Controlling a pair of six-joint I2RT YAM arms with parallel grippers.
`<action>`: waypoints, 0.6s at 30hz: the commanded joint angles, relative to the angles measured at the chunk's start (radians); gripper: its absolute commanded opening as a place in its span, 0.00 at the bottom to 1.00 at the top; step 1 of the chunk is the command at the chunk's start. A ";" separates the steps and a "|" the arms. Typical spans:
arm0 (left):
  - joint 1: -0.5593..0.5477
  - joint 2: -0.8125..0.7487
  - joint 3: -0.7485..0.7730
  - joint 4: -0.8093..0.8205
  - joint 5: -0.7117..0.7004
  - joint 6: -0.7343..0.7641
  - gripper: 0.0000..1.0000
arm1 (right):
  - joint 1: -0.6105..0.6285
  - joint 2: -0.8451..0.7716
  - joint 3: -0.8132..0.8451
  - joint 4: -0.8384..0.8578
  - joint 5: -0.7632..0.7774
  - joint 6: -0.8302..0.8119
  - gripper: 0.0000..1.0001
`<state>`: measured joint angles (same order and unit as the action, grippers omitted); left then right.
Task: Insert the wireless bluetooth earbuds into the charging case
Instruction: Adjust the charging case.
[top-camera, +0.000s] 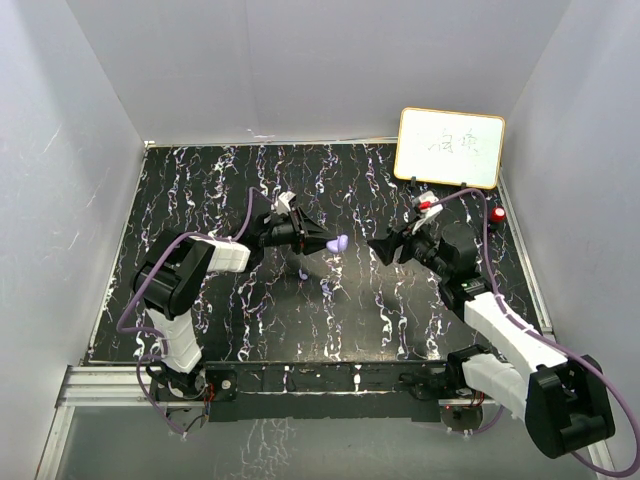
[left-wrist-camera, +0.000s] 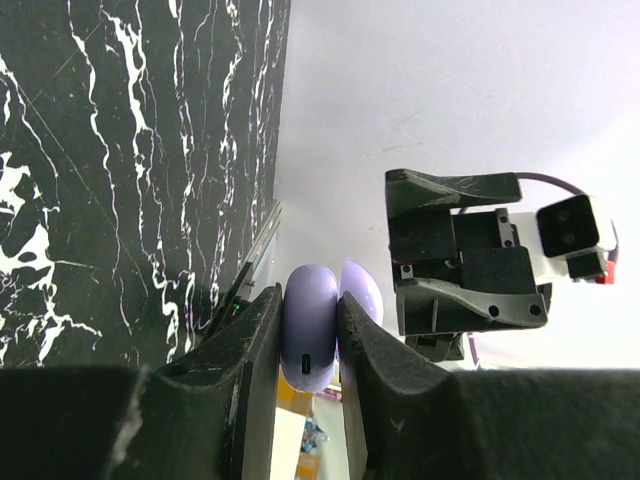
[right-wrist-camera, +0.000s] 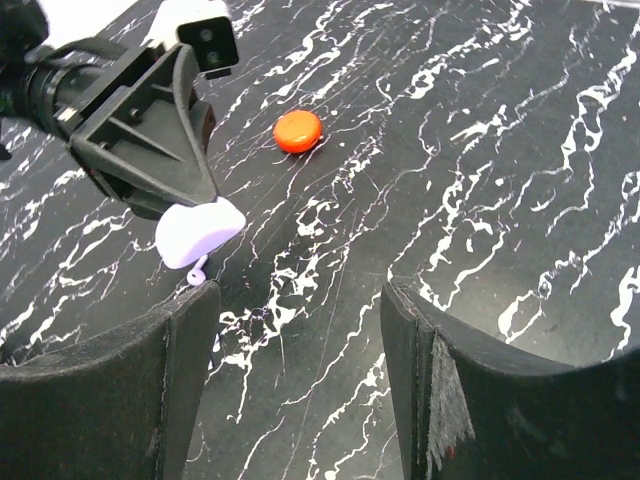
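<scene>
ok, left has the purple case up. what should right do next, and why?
Probably close the right gripper on the purple case. That gripper is open and empty, the left gripper is shut on the purple case, held off the table, and the earbud lies loose nearby.
</scene>
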<state>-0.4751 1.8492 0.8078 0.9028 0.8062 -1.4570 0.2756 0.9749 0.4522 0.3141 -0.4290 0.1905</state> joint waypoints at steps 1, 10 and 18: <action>0.007 -0.068 0.059 -0.122 0.089 0.064 0.00 | 0.046 -0.017 0.015 0.089 -0.051 -0.136 0.62; 0.027 -0.085 0.072 -0.212 0.152 0.129 0.00 | 0.121 0.011 0.008 0.130 -0.032 -0.181 0.58; 0.043 -0.145 0.082 -0.361 0.060 0.249 0.00 | 0.119 0.181 0.246 -0.135 -0.026 0.212 0.68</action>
<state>-0.4408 1.7817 0.8543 0.6331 0.8898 -1.2705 0.3954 1.1210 0.5930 0.2314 -0.4255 0.1841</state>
